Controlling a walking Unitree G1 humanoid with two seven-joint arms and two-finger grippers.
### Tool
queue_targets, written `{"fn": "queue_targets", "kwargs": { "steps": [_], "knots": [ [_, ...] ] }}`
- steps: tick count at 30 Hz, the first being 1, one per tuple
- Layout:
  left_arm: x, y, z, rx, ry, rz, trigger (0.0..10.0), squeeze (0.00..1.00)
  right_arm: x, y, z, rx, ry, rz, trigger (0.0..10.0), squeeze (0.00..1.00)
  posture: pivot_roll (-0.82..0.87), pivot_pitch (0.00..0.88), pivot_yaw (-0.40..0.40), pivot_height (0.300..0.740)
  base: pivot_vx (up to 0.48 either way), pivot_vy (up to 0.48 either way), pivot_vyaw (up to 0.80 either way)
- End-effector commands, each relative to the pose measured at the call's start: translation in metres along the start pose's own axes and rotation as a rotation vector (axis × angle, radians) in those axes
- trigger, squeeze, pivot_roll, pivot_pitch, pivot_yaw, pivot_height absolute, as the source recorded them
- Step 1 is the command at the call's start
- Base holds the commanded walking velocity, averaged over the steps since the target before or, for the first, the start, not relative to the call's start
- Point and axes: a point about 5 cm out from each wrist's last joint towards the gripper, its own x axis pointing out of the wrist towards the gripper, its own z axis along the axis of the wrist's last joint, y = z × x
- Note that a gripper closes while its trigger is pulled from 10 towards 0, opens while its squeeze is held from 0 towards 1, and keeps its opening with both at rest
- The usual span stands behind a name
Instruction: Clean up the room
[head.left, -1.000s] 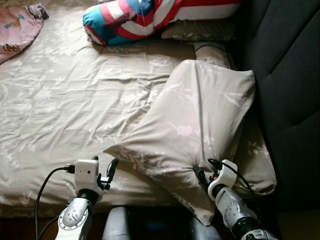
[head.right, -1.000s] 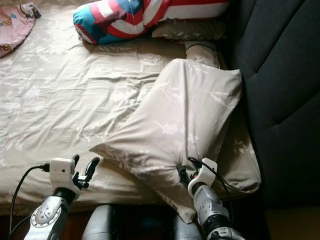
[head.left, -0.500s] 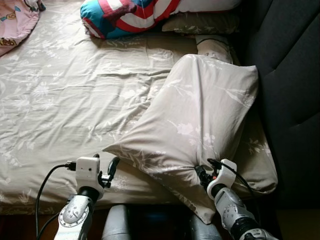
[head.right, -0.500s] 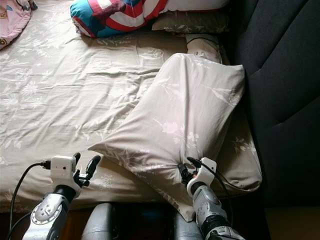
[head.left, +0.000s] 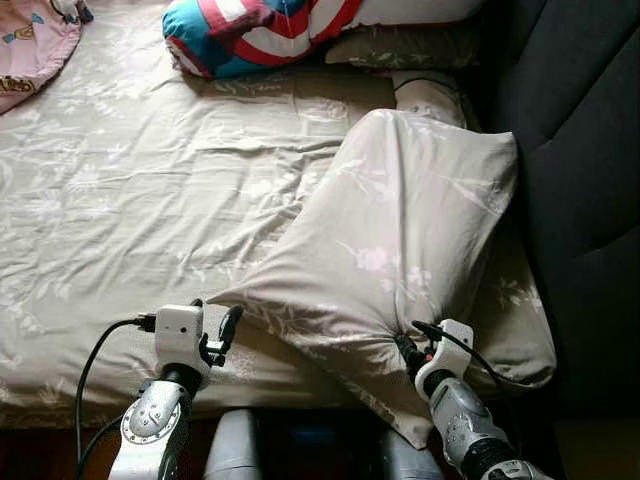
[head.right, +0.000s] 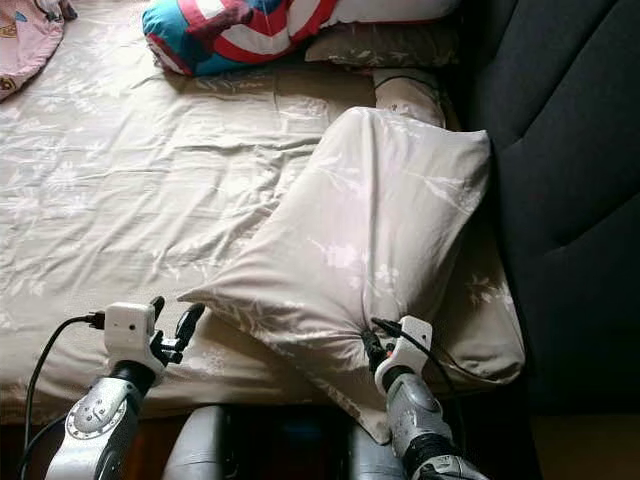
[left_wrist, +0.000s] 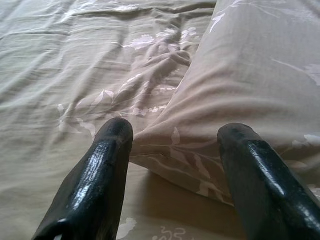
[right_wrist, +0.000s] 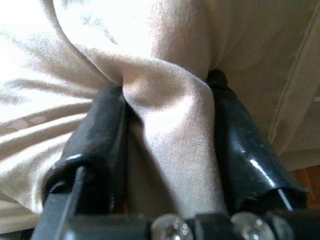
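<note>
The bed (head.left: 130, 200) takes up most of the head views, its beige floral sheet wrinkled toward the middle. Along the right edge of the frame rises a dark padded headboard (head.left: 590, 150).

Next in size is the beige pillow (head.left: 400, 240), lying slantwise in the right half of the frame, its top corner near the headboard and its pointed left corner reaching toward lower centre. It sits askew, which is likely why it is being handled: straightening it would tidy the bed.

At the upper centre lies a red, white and blue striped cushion (head.left: 260, 30), with a flatter beige pillow (head.left: 400, 45) just beside it. A pink cloth (head.left: 30, 50) shows at the upper left corner.

The right gripper (head.left: 408, 350), at lower right, is clamped on a bunched fold of the pillow's lower edge; the right wrist view shows fabric pinched between its 2 fingers (right_wrist: 100, 145).

The left gripper (head.left: 214, 325), at lower left, is spread wide, aimed at the pillow's left corner without touching it, probably readying a second hold.
</note>
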Motion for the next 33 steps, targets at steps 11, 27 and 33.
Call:
{"fn": "queue_targets", "kwargs": {
  "steps": [11, 27, 33],
  "knots": [
    [0.006, -0.001, -0.010, -0.007, 0.037, -0.003, 10.0, 0.00, -0.009, -0.026, -0.016, 0.003, 0.064, -0.117, 0.0, 0.00, 0.08, 0.258, -0.015, 0.660, 0.000, 0.000, 0.00],
    [0.013, -0.002, -0.012, -0.011, 0.027, 0.003, 10.0, 0.00, -0.018, -0.066, 0.019, -0.056, -0.090, -0.301, 0.0, 0.00, 0.03, 0.224, -0.022, 0.660, 0.000, 0.000, 0.00],
    [0.015, -0.001, -0.011, -0.011, 0.019, 0.008, 10.0, 0.00, -0.029, -0.091, 0.045, -0.143, -0.192, -0.461, 0.0, 0.00, 0.03, 0.221, -0.027, 0.660, 0.000, 0.000, 0.00]
  ]
}}
